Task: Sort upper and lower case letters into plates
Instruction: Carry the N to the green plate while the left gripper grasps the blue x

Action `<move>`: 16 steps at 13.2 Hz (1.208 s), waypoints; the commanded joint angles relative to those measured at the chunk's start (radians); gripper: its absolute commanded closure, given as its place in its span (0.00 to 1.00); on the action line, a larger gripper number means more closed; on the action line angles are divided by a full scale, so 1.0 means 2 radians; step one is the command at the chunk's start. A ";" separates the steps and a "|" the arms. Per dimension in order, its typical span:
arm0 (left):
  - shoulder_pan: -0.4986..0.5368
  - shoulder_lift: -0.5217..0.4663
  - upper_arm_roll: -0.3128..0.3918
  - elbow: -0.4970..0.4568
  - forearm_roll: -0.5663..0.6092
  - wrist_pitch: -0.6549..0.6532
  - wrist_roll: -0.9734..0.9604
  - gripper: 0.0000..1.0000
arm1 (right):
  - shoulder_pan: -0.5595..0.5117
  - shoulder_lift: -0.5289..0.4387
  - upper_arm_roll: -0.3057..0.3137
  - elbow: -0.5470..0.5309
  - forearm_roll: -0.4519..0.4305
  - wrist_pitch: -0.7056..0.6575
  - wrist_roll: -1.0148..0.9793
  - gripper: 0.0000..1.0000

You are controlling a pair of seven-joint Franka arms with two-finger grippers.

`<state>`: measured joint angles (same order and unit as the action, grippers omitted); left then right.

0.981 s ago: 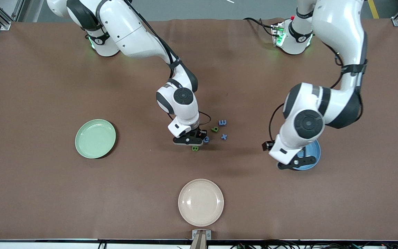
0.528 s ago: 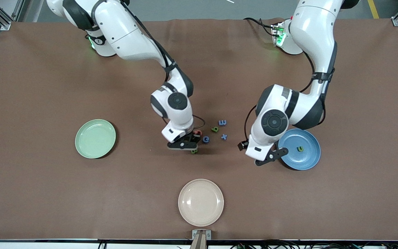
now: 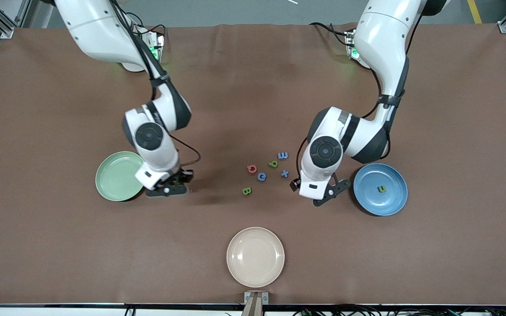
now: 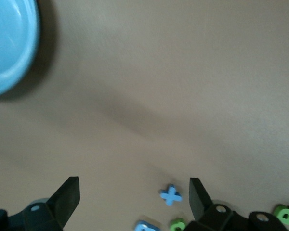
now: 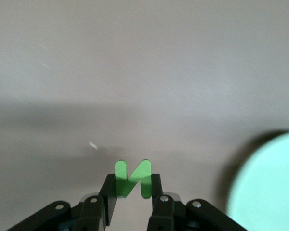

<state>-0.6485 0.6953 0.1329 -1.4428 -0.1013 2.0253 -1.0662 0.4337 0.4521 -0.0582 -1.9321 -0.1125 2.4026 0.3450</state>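
Note:
My right gripper (image 3: 167,190) is shut on a green letter N (image 5: 144,168) and holds it over the table right beside the mint green plate (image 3: 114,175), whose rim shows in the right wrist view (image 5: 269,187). My left gripper (image 3: 332,193) is open and empty, over the table between the loose letters and the blue plate (image 3: 393,197). One green letter (image 3: 381,188) lies in the blue plate. On the table lie a red letter (image 3: 251,169), a blue c (image 3: 262,176), a green B (image 3: 247,191), a green letter (image 3: 273,164), a blue E (image 3: 283,155) and a blue x (image 3: 284,173).
A cream-beige plate (image 3: 255,256) sits nearer the front camera than the letters, close to the table's front edge. In the left wrist view the blue x (image 4: 171,195) lies between the open fingers (image 4: 70,192), with the blue plate's rim (image 4: 9,43) farther off.
My right gripper has left the letter cluster with the green N and moved to beside the mint plate. My left gripper has moved off the blue plate toward the letters, leaving a green letter there.

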 commanded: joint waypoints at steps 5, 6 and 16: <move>-0.037 0.024 0.004 -0.049 -0.022 0.108 -0.129 0.10 | -0.122 -0.108 0.011 -0.184 0.001 0.012 -0.107 1.00; -0.040 0.024 0.004 -0.055 -0.022 0.118 -0.144 0.12 | -0.129 -0.106 0.011 -0.190 0.001 0.013 -0.107 1.00; -0.043 0.046 -0.003 -0.065 -0.067 0.130 -0.153 0.34 | -0.159 -0.056 0.009 -0.171 0.001 0.062 -0.106 0.00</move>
<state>-0.7286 0.7730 0.1239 -1.5726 -0.2228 2.2550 -1.3622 0.1367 0.3426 -0.0580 -2.2901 -0.1125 2.5259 0.1325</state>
